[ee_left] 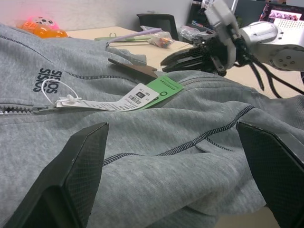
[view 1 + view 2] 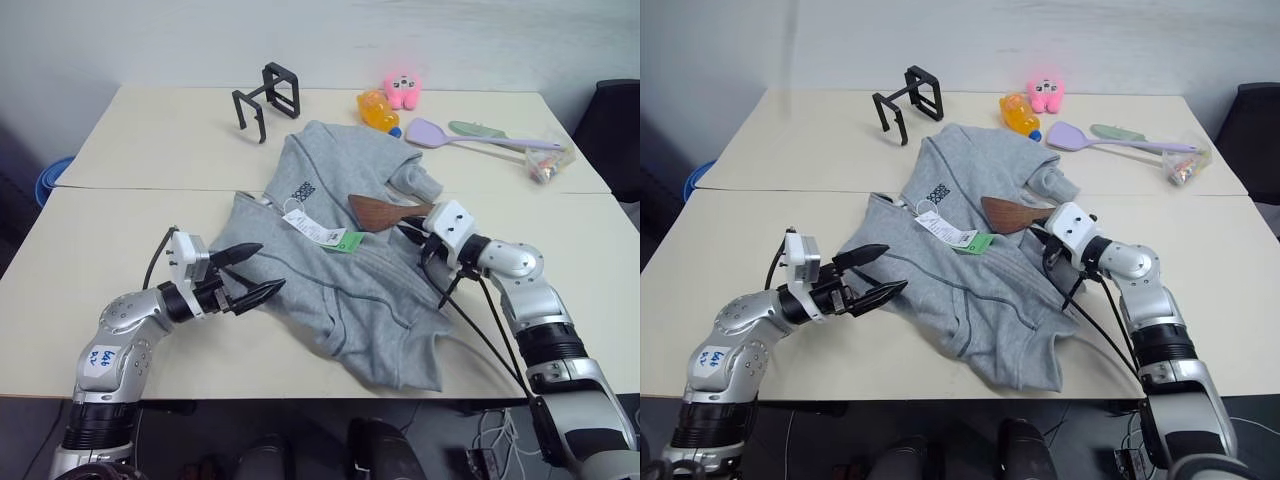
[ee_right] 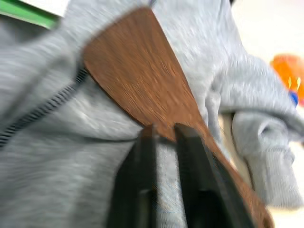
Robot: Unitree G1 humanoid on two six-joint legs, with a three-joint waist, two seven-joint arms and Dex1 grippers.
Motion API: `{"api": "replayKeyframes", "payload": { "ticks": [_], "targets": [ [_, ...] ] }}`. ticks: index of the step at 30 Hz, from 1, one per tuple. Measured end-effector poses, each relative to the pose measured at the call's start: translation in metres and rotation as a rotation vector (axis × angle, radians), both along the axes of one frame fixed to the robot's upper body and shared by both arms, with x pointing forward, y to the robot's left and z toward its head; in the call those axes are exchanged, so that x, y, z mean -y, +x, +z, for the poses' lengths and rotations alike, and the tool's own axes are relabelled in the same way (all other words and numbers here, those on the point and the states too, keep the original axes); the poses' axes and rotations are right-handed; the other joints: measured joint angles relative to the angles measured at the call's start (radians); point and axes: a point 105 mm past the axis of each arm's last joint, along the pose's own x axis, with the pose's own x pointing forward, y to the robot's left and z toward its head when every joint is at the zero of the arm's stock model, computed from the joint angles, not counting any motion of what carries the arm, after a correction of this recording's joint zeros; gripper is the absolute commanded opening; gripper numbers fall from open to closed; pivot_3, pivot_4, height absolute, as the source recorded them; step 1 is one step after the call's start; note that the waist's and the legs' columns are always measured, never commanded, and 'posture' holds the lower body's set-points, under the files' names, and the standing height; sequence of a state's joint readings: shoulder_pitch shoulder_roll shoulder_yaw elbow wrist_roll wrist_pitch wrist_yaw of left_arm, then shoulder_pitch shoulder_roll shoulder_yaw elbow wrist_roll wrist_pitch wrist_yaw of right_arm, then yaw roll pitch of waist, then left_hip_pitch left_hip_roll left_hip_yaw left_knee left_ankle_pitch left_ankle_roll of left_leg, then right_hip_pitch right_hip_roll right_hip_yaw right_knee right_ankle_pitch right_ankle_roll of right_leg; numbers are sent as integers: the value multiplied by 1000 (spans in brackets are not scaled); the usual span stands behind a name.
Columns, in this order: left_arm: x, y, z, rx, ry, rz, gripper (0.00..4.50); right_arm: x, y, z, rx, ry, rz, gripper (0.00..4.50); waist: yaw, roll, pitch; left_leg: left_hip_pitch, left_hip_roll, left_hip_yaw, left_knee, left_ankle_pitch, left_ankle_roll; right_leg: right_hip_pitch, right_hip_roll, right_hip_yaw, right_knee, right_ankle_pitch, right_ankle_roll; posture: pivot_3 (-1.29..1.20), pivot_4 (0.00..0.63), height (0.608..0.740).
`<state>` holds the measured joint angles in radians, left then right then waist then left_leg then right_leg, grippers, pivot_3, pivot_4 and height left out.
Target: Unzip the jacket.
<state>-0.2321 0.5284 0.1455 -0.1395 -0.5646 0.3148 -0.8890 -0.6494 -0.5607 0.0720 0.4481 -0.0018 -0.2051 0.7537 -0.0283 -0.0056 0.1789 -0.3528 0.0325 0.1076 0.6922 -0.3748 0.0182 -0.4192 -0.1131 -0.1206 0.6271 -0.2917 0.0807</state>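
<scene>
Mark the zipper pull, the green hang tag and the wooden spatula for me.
zipper pull (image 1: 42, 108): left wrist view, metal tab at the zip's end.
green hang tag (image 1: 164, 88): left wrist view, its middle.
wooden spatula (image 2: 380, 211): left eye view, its blade.

Jacket (image 2: 350, 270): soft matt grey fleece cloth. Spatula (image 2: 385, 211): smooth brown wood. Hang tags (image 2: 320, 230): paper, white and green. Counter (image 2: 120, 240): smooth matt cream. Left hand (image 2: 250, 275) fingers (image 1: 71, 175): black, finely textured.

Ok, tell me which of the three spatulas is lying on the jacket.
The brown wooden spatula, by the right tool. The purple spatula and green spatula lie on the bare table beyond the jacket.
</scene>
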Motion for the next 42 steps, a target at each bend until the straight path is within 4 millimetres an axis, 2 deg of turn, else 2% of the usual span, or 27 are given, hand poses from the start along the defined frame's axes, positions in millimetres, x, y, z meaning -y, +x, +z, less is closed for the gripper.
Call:
{"api": "replayKeyframes", "payload": {
  "ticks": [2, 4, 7, 9, 12, 16, 25, 30, 33, 42],
  "targets": [
    [-1, 0, 0, 0, 3, 4, 4500, 0, -1, 6, 21, -7, -5, 2257, 0, 0, 0, 0, 1, 0, 0, 0, 0, 0, 0, 0, 0, 0, 0, 0, 150, 740],
    [-2, 0, 0, 2, 6, 7, 4500, -13, -3, 12, 6, 64, 14, 2928, -2, 0, 0, 0, 1, 0, 0, 0, -1, 0, 0, 0, 0, 0, 0, 0, 150, 740],
    [-3, 0, 0, 2, 7, 11, 4500, -45, -11, 18, -46, 158, 80, 3969, -1, 0, 0, 0, 2, 0, 0, 0, -1, 0, 0, 0, 0, 0, 0, 0, 150, 740],
    [-4, 0, 0, 3, 8, 14, 4500, -63, -15, 19, -83, 170, 108, 4474, 0, 0, 0, 0, 1, -1, 0, 0, -1, 0, 0, 0, 0, 0, 0, 0, 150, 740],
    [-7, 0, -1, -1, 13, 25, 4500, -75, -11, 11, -138, 175, 75, 4474, 5, 0, 0, -1, 0, -3, 1, 0, -1, 0, -1, -1, 1, 0, 0, 0, 150, 740],
    [-9, 0, -1, 7, 16, 34, 4500, -88, 4, 6, -129, 167, -30, 4474, 0, 0, 0, -1, 0, -3, 1, 0, -1, 0, -1, -2, 1, 0, 0, 0, 150, 740],
    [-12, -2, -2, 17, 17, 43, 4500, -68, 21, 12, -88, 253, -210, 4474, 0, 0, 0, -2, -1, -4, 1, 0, -1, 0, 0, -3, 1, 0, 0, 0, 150, 740],
    [-10, -2, 3, 39, 14, 29, 4500, -56, 24, 9, -89, 221, -262, 4474, 0, 0, 0, -2, 0, -4, 1, 0, -1, 0, 0, -3, 0, 0, 0, 0, 150, 740],
    [-8, 0, 9, 62, 13, 23, 4500, -52, 24, 6, -82, 195, -283, 3928, 0, 0, 0, -2, -1, -3, 1, 0, -1, 0, 0, -3, 1, 0, 0, 0, 150, 740],
    [-3, 2, 15, 81, 8, 8, 4500, -35, 22, -3, -44, 84, -333, 1063, 0, 0, 0, -2, 0, -4, 1, 0, -1, 0, 0, -3, 0, 0, 0, 0, 150, 740]
  ]
}}
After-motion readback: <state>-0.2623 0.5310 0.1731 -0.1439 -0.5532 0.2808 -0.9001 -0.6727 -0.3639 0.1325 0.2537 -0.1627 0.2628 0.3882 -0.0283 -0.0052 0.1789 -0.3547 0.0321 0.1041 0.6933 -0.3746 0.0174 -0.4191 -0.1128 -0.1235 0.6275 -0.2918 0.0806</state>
